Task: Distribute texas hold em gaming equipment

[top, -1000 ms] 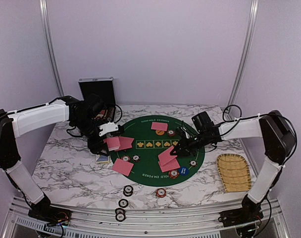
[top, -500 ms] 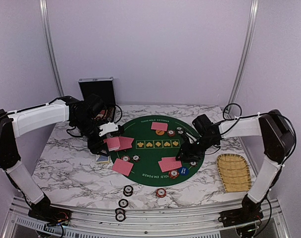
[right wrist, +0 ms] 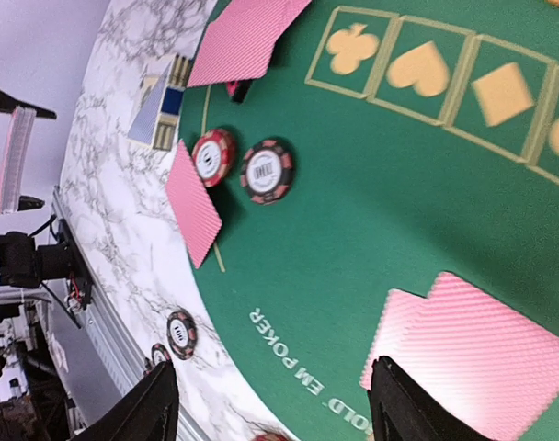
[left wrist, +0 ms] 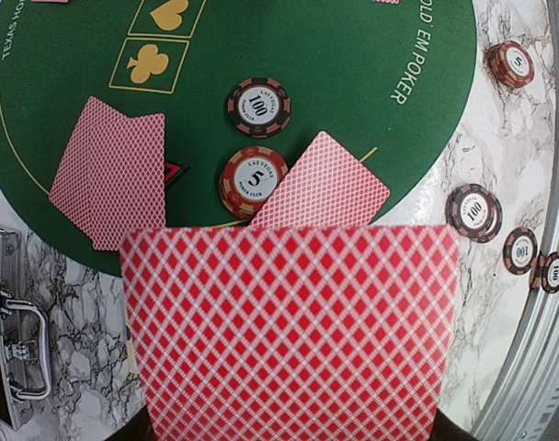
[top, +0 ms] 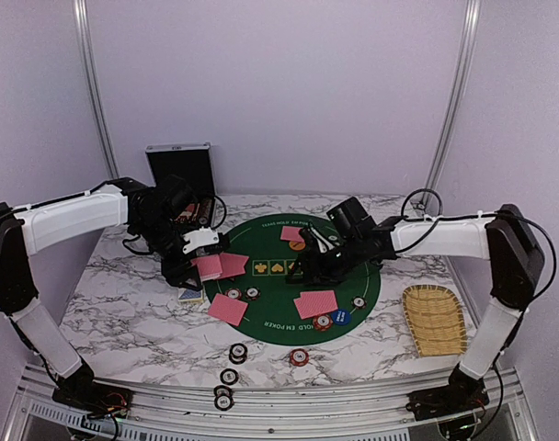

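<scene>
Since the earlier frames the right gripper (top: 304,268) has been moved to the left, away from the two cards (top: 316,303), which are left flat on the mat (top: 279,299). At the left, a deck of cards is clamped by the left gripper (top: 199,262); its fingers are hidden behind it. "TEXAS HOLD EM POKER" is printed on the mat, beside the "100" chip (left wrist: 258,106) and the "5" chip (left wrist: 254,182). The right fingers (right wrist: 155,404) are spread, with nothing between them, and their tips are in view.

Plain, evenly lit lilac walls (top: 279,92) with two slanted metal posts (top: 91,83) stand behind a white marble table (top: 114,317).
</scene>
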### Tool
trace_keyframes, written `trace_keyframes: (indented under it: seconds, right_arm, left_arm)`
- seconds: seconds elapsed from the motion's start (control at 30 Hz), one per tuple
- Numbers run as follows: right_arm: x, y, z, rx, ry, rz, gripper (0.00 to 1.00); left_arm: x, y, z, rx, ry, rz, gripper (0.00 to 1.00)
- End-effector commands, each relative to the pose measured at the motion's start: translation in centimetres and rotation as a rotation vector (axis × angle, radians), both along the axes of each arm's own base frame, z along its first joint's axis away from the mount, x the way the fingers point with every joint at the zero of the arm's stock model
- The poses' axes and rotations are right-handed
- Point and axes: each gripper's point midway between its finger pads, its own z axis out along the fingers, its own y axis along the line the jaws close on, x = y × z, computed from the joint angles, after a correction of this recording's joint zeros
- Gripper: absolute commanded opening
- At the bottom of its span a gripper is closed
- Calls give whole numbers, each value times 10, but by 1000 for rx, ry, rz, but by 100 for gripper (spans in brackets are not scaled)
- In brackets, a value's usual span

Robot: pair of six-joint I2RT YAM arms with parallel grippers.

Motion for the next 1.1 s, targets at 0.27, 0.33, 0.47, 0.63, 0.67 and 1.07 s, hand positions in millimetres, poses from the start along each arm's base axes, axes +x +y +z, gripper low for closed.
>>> trace_keyframes:
  seconds: [0.27, 0.33, 0.47, 0.63, 0.67, 1.07]
  right_arm:
    - [-33, 114, -32, 257, 114, 171, 66]
    - [-33, 119, -40, 267, 133, 174, 65]
    - [-30, 126, -53, 276, 156, 167, 61]
    - [-29, 135, -61, 308, 187, 168, 57]
    - [-29, 137, -61, 312, 191, 171, 56]
    - [-31, 150, -70, 343, 240, 185, 33]
  left_arm:
    - [-8, 9, 14, 12, -17, -2, 0]
    - [-9, 9, 14, 12, -15, -1, 0]
    - [-9, 9, 15, 11, -16, -2, 0]
    - [-9, 10, 15, 15, -19, 0, 0]
    - [-9, 10, 15, 16, -19, 0, 0]
    - [-9, 11, 14, 20, -19, -2, 0]
